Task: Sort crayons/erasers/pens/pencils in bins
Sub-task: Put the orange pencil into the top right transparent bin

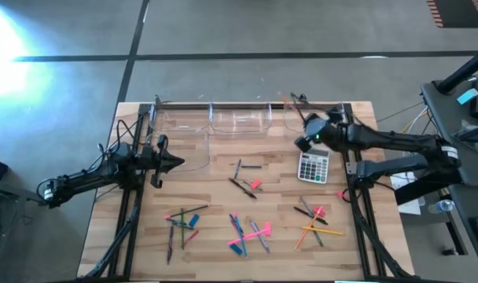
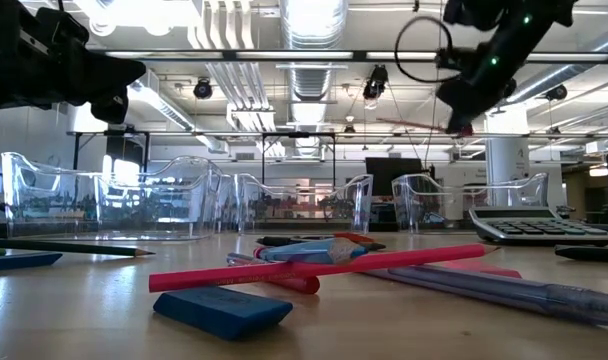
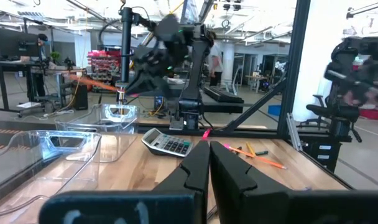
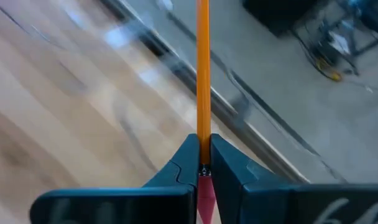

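Note:
My right gripper (image 1: 308, 118) is shut on an orange pencil (image 4: 203, 68) and holds it in the air over the far right clear bin (image 1: 302, 119). The pencil also shows in the low view (image 2: 414, 124) and in the left wrist view (image 3: 96, 84). My left gripper (image 1: 174, 163) is shut and empty above the table's left part. Several clear bins (image 2: 154, 200) stand in a row along the far edge. Pencils and pens (image 1: 247, 232) lie scattered on the near half of the table. A blue eraser (image 2: 222, 308) lies flat at the near edge. My right gripper pinches the orange pencil between its two fingers near its pink eraser end (image 4: 204, 180). The shaft (image 4: 203, 93) runs straight out past the fingertips, along the fingers. The pencil is lifted clear of the table and lies nearly level above the bin.
A grey calculator (image 1: 313, 166) lies on the table just near of my right gripper. Loose piles of sticks lie at the near left (image 1: 182, 224), the middle (image 1: 243, 179) and the near right (image 1: 314, 220). Black frame posts (image 1: 351, 157) stand at the table's sides.

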`<state>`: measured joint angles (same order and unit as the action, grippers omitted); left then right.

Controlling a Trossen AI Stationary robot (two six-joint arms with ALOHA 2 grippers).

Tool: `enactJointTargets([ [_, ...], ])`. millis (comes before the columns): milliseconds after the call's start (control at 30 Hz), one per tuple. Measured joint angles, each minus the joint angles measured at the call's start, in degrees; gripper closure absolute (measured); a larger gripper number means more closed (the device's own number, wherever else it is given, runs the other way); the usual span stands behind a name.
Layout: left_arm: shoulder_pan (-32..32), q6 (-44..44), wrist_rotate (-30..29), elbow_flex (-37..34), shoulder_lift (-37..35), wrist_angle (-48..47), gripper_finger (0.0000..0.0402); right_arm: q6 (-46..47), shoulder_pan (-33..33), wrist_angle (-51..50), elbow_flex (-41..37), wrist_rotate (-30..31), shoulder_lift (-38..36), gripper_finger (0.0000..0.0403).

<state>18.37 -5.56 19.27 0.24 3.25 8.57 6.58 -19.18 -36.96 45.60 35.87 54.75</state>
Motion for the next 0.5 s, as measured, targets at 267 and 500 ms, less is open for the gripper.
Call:
enactJointTargets([
  [267,-0.02,-0.06,0.0,0.0,0.0,0.03,0.0402,-10.98,-11.52,-4.79,0.0,-1.41,3.42,0.0385],
  [500,0.0,-0.06,0.0,0.01,0.0,0.01,0.0402,-19.39,-15.34,-8.14,0.0,-1.43,7.53,0.0385],
])
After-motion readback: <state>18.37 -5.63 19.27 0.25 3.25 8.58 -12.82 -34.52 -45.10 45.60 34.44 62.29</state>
